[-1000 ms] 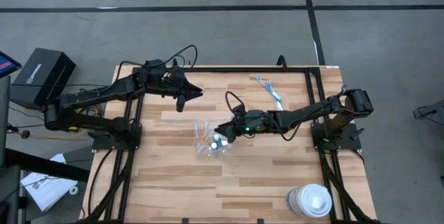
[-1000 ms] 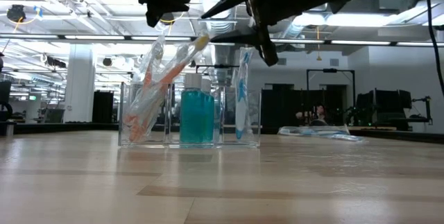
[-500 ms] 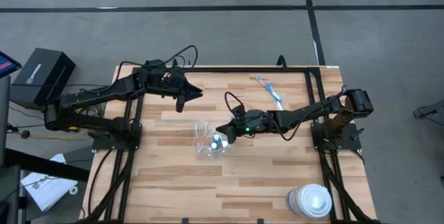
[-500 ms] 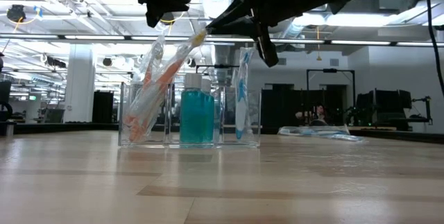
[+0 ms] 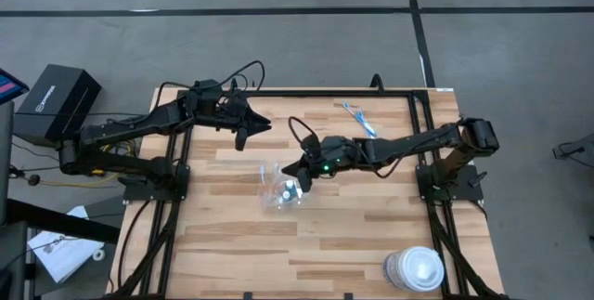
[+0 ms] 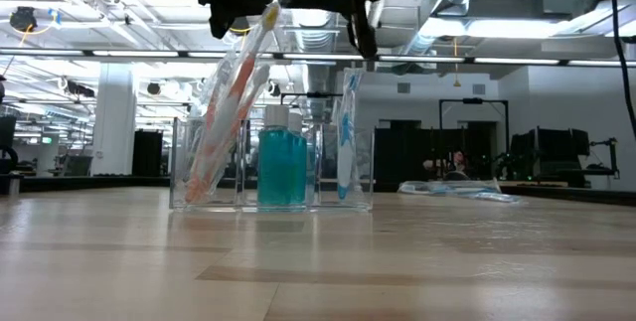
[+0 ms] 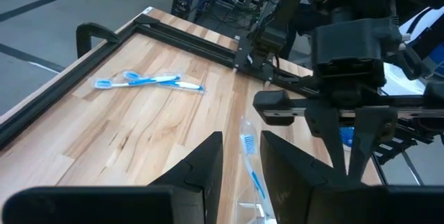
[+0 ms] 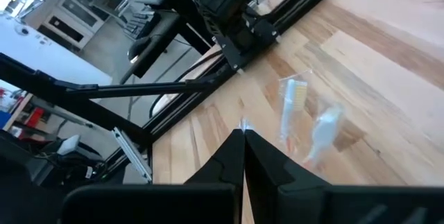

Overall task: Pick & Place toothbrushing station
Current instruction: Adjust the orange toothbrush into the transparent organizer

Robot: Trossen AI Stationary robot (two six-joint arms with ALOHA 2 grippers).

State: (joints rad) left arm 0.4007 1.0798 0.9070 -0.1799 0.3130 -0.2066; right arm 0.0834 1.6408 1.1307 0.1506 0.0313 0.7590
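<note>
Clear toothbrushing station [image 6: 271, 167] near table centre; wrapped orange toothbrushes [image 6: 227, 102] lean with heads up toward the closed right gripper [image 5: 299, 176], contact unclear. Blue toothbrush [image 6: 346, 132] upright. Left gripper [image 5: 243, 136], narrowly parted, waits apart.

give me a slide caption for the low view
Right hand shut beside an orange toothbrush in the clear organizer.
</note>
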